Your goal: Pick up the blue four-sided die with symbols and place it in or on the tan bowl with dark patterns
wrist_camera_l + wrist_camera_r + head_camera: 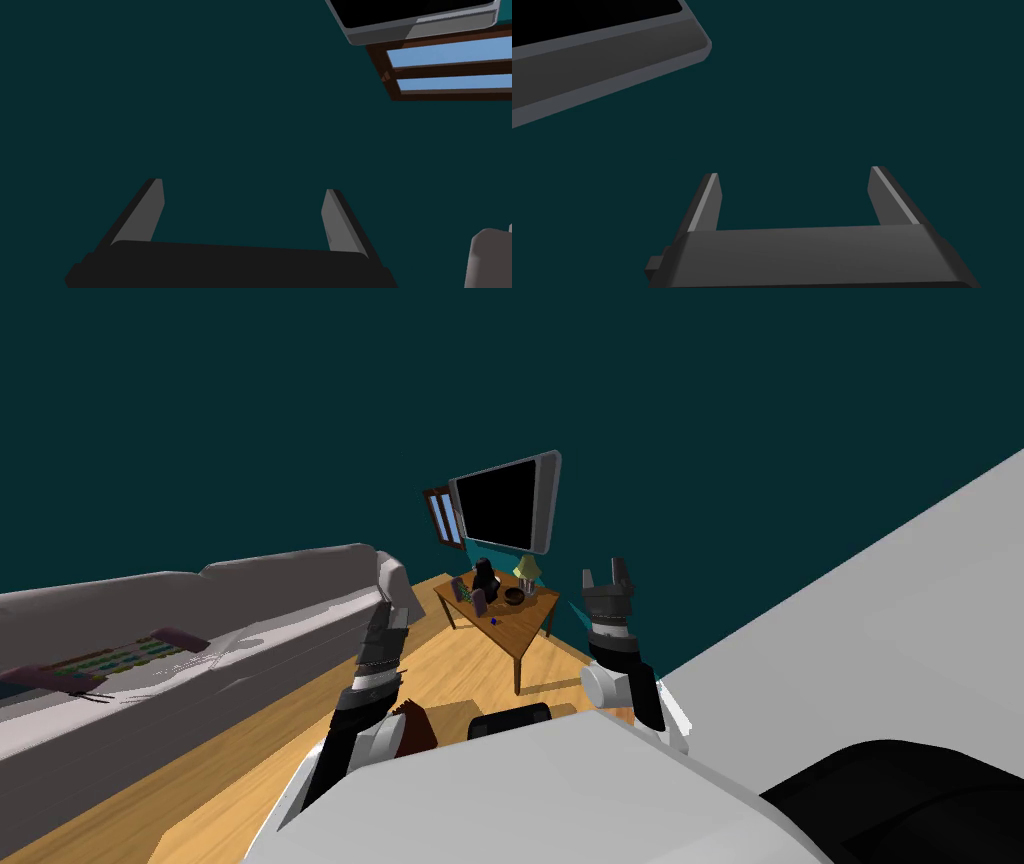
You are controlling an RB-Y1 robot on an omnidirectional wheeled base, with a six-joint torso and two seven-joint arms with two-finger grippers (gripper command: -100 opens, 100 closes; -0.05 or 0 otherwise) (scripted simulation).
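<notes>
**Both claws open and empty; die lies well ahead on the bench**

The left claw [242, 215] stands wide open, its two fingers about a third of its wrist view apart with nothing between them. The right claw [797, 197] is spread just as wide and also holds nothing. In the head view both are raised in front of the torso, and neither touches anything.

The small blue die [493, 621] lies on the wooden bench [528, 633], ahead of both claws and well apart from them. It falls roughly between the lines of the two arms. It sits alone on bare wood on the side of the bench nearer the claws. The bowl [514, 596], which looks dark from here, stands just beyond the die, farther from the claws, and the two do not touch. Its pattern is too small to make out.

Farther still from the claws, a pale lamp [527, 569] and a tall dark object [485, 578] stand at the back of the bench. A grey sofa [200, 618] runs along the left claw's outer side.
</notes>
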